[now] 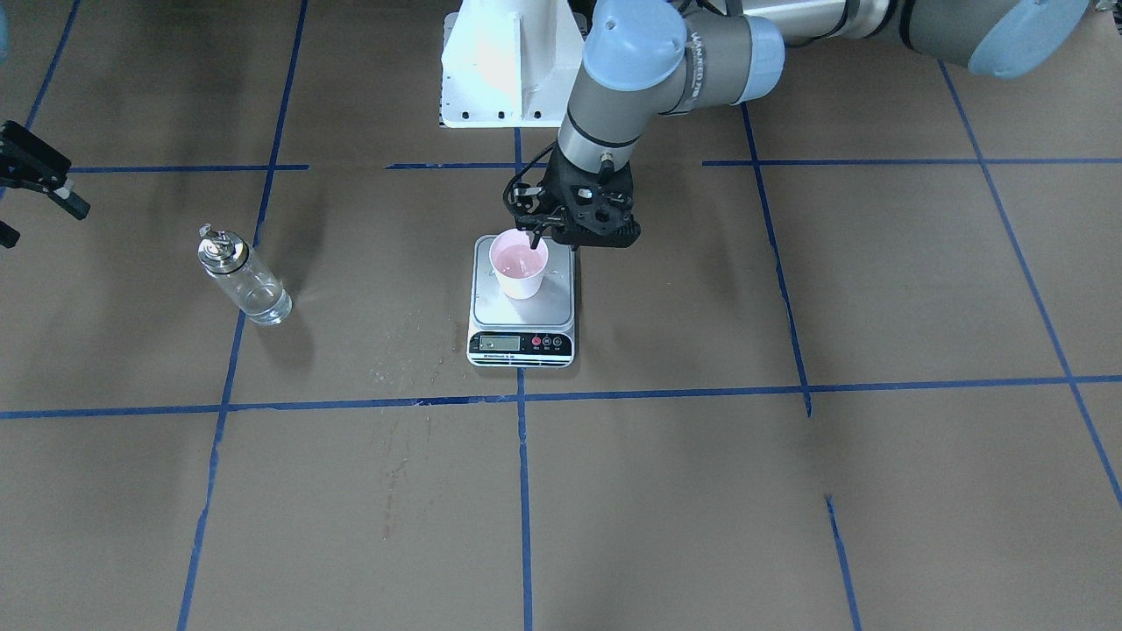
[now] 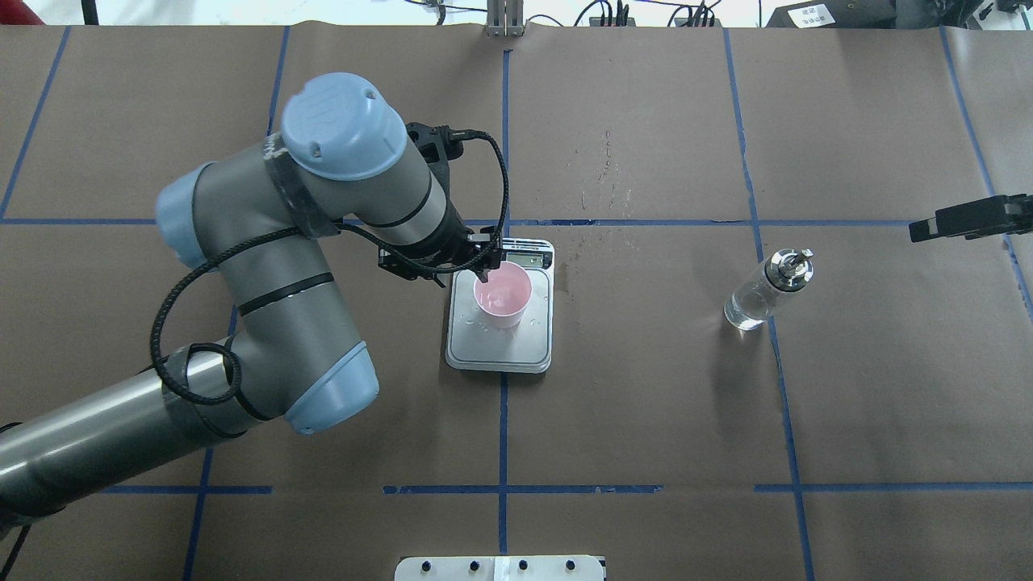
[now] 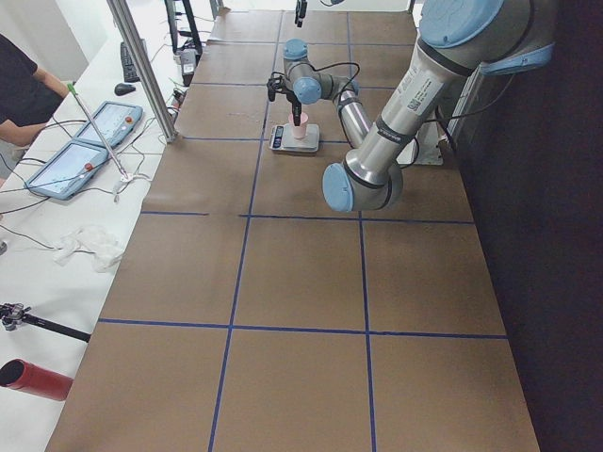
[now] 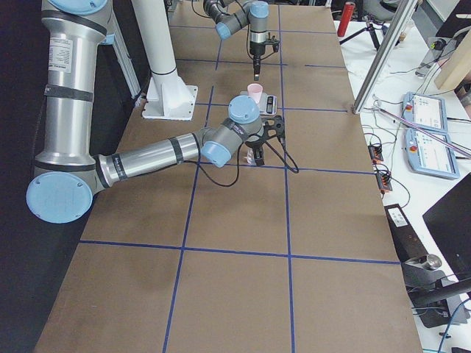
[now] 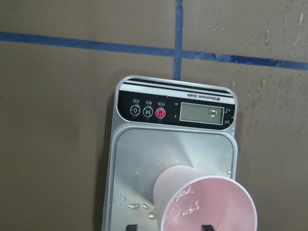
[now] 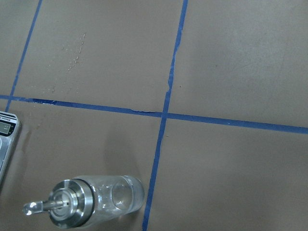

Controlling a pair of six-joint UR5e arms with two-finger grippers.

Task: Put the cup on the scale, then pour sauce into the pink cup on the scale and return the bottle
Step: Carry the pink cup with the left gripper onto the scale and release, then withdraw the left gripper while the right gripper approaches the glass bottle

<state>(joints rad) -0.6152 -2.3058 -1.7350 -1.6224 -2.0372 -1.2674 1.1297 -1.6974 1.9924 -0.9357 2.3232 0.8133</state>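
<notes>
The pink cup stands upright on the silver platform of the scale, toward its robot-side half. My left gripper hangs over the cup's robot-side rim. In the left wrist view one fingertip is outside the cup and the other inside, both apart from the wall, so it is open. Water drops lie on the scale. The glass bottle with its silver cap stands upright, far to my right, with clear liquid in its bottom. My right gripper is open and empty beyond it.
The brown paper table cover carries a blue tape grid. Dried splash marks lie beyond the scale. The white robot base stands behind the scale. Tablets and cables lie on the side table opposite me.
</notes>
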